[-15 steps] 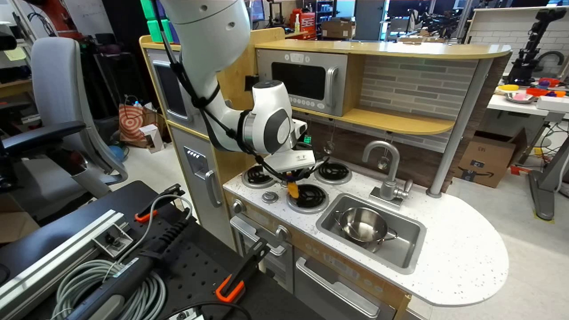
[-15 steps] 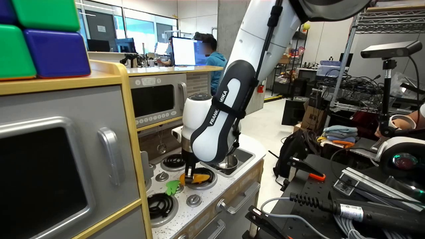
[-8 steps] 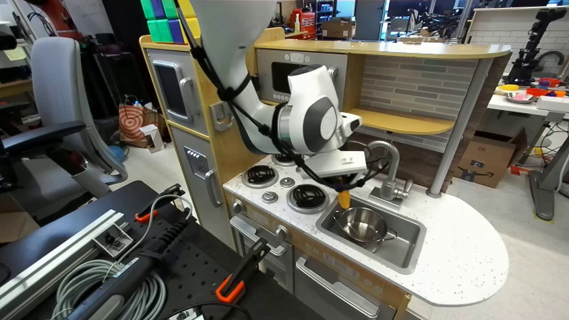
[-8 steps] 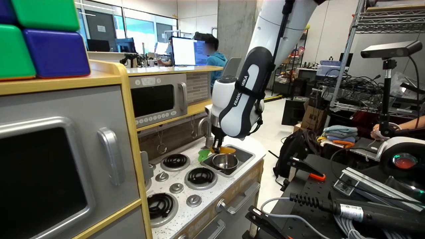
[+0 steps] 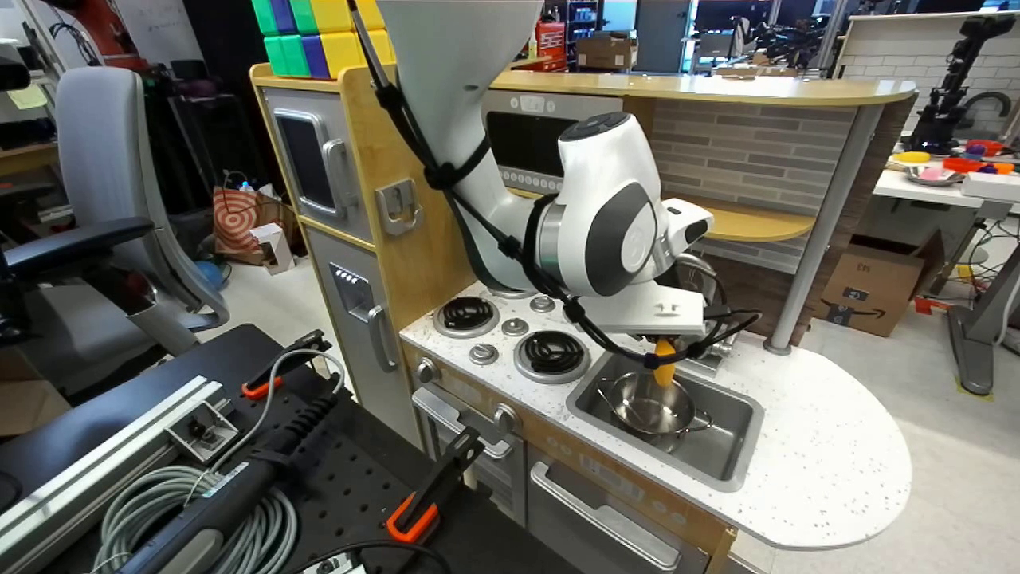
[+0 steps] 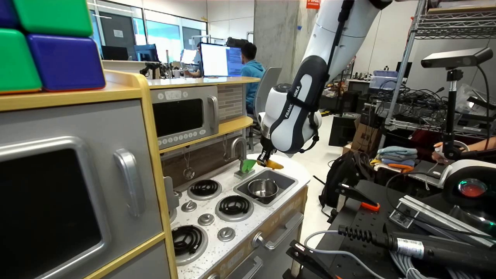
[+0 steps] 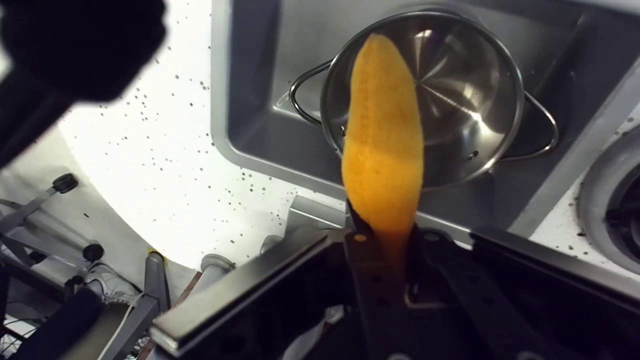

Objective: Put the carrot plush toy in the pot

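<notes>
carrot (image 7: 382,135) pinched above the sink (image 5: 729,446)

gripper (image 7: 384,230) fingers (image 7: 362,250) clamp the carrot's orange body near the leaves (image 6: 248,165). in an exterior view it hangs higher than the pot (image 7: 462,110) and apart from it, leaves overlapping the faucet (image 6: 244,151). wrist view: orange tip overlaps the pot's opening. pot stands in the sink in both exterior views. burners (image 5: 554,353) sit beside the sink on the counter (image 5: 829,446).
</notes>
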You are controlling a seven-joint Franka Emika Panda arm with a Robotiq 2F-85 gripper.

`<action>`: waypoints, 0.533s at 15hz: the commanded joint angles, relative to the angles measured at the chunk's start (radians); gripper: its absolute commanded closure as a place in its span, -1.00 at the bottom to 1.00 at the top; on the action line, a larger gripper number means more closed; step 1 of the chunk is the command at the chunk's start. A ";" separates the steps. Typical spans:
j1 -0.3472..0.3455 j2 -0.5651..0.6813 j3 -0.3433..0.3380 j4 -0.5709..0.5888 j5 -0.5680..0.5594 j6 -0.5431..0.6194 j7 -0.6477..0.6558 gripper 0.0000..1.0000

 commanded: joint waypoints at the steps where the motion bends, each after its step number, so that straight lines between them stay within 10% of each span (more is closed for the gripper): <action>1: -0.018 -0.012 0.028 -0.008 0.027 0.019 0.016 0.13; 8: -0.095 -0.161 0.151 -0.177 -0.006 -0.049 -0.063 -0.93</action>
